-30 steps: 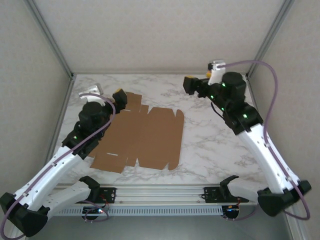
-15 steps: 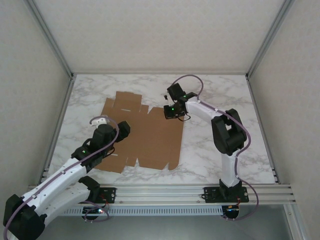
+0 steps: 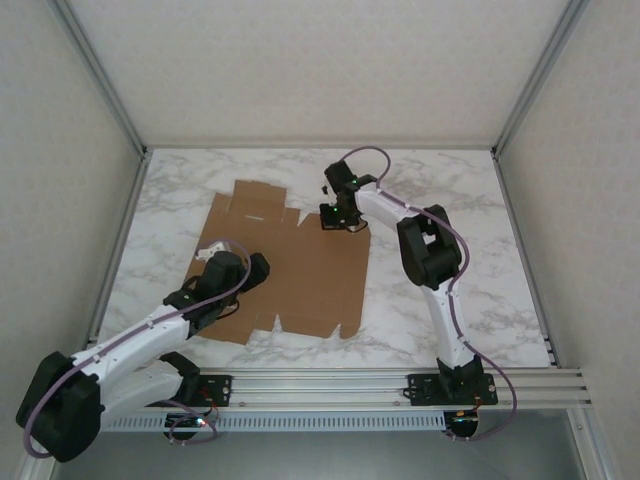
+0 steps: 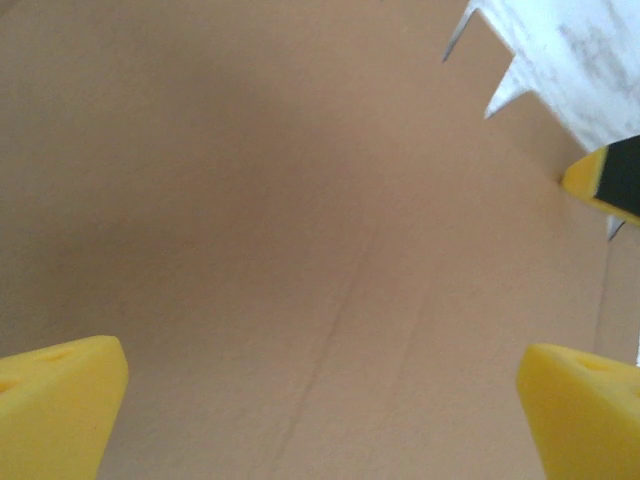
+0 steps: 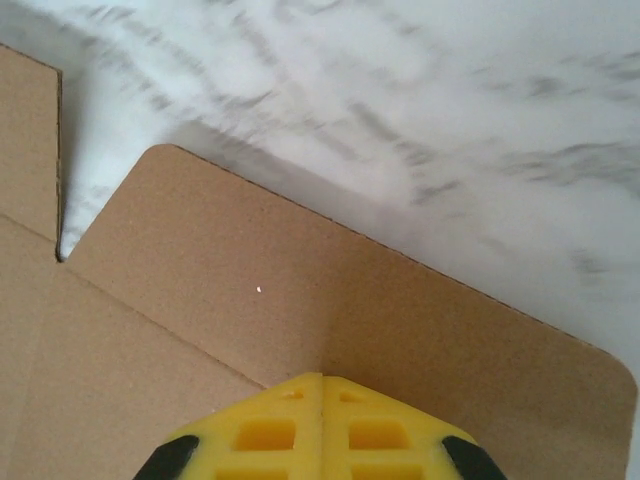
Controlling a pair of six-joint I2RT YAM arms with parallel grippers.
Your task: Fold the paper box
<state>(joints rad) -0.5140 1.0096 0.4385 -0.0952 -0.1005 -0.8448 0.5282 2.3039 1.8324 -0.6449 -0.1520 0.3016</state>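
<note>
Poised over a flat brown die-cut cardboard box (image 3: 300,265), the left gripper (image 4: 320,405) gaped wide; the right gripper (image 5: 322,405) was pinched closed.

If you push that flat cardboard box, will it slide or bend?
The paper box lies flat as one thin sheet, so it is probably light and may slide on the smooth table. Its creases and cut flaps suggest it would flop along those lines if lifted by one edge.
</note>
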